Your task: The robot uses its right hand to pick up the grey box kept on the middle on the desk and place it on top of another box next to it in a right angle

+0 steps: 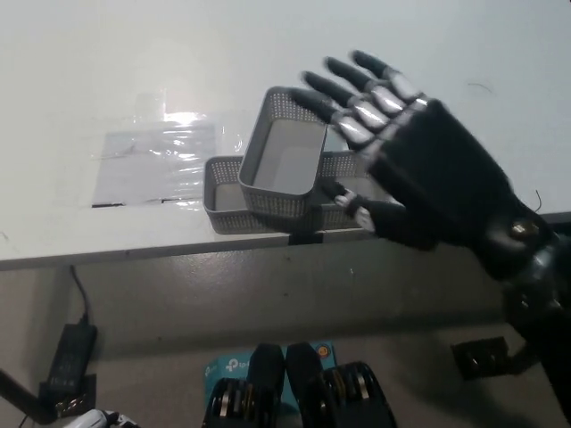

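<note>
our right hand (419, 169) is spread wide, empty; the grey box (281, 162) sits crosswise on the other box (227, 192) at the desk's (357, 36) near edge. placing looks finished; next, we'd pull clear.

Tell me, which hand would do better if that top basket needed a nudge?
Probably the right. The black right hand hangs open just beside the upper grey box, which lies crosswise on the lower box. The white left hand is barely in view.

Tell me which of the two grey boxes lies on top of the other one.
The upper grey box, running away from the desk edge, rests across the lower grey box, which lies along the edge.
</note>
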Tool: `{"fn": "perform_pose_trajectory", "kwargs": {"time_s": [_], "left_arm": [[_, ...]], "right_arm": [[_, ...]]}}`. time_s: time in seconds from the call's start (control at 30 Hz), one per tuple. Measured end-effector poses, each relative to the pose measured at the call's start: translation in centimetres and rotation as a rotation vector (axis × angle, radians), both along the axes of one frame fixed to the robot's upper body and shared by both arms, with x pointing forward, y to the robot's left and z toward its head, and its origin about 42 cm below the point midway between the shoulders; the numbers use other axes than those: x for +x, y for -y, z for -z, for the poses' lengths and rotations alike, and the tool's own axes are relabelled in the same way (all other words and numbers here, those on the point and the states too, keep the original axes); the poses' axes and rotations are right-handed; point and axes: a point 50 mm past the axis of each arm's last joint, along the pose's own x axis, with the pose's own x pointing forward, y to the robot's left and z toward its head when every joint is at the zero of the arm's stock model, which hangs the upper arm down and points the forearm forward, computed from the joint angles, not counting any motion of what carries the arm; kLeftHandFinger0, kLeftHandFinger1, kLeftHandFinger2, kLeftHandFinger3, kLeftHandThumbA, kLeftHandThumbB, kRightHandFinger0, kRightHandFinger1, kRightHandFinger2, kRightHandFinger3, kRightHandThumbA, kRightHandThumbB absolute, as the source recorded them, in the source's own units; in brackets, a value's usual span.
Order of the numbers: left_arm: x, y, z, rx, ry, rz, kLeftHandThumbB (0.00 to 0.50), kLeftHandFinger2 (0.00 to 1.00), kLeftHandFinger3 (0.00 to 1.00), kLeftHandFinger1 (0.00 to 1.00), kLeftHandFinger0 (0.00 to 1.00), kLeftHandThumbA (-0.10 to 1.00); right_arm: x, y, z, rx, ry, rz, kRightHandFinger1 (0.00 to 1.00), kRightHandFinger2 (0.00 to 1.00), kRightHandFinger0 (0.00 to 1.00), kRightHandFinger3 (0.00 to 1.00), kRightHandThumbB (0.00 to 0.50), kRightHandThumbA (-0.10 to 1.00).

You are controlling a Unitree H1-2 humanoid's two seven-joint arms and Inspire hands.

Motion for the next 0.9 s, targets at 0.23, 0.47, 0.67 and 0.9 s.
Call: {"fn": "perform_pose_trajectory", "kwargs": {"time_s": [0.23, 0.47, 0.67, 0.9], "left_arm": [[-0.1, 0.0, 0.0, -0.004, 0.000, -0.008, 0.343, 0.52, 0.68, 0.35, 0.35, 0.30], [-0.1, 0.0, 0.0, -0.007, 0.002, -0.011, 0.340, 0.58, 0.73, 0.40, 0.42, 0.31], [-0.1, 0.0, 0.0, -0.008, 0.003, -0.012, 0.349, 0.50, 0.71, 0.36, 0.36, 0.33], [-0.1, 0.0, 0.0, -0.008, 0.002, -0.013, 0.338, 0.54, 0.69, 0.37, 0.39, 0.31]], "right_arm": [[-0.9, 5.3, 5.6, 0.193, -0.193, 0.164, 0.68, 0.80, 0.44, 0.96, 0.173, 0.22], [-1.2, 8.4, 13.7, 0.460, -0.429, 0.310, 0.39, 0.59, 0.28, 0.86, 0.121, 0.17], [-2.0, 10.2, 19.9, 0.637, -0.593, 0.403, 0.44, 0.63, 0.35, 0.90, 0.137, -0.10], [-3.0, 10.6, 26.1, 0.899, -0.755, 0.496, 0.49, 0.65, 0.34, 0.94, 0.097, -0.03]]}}
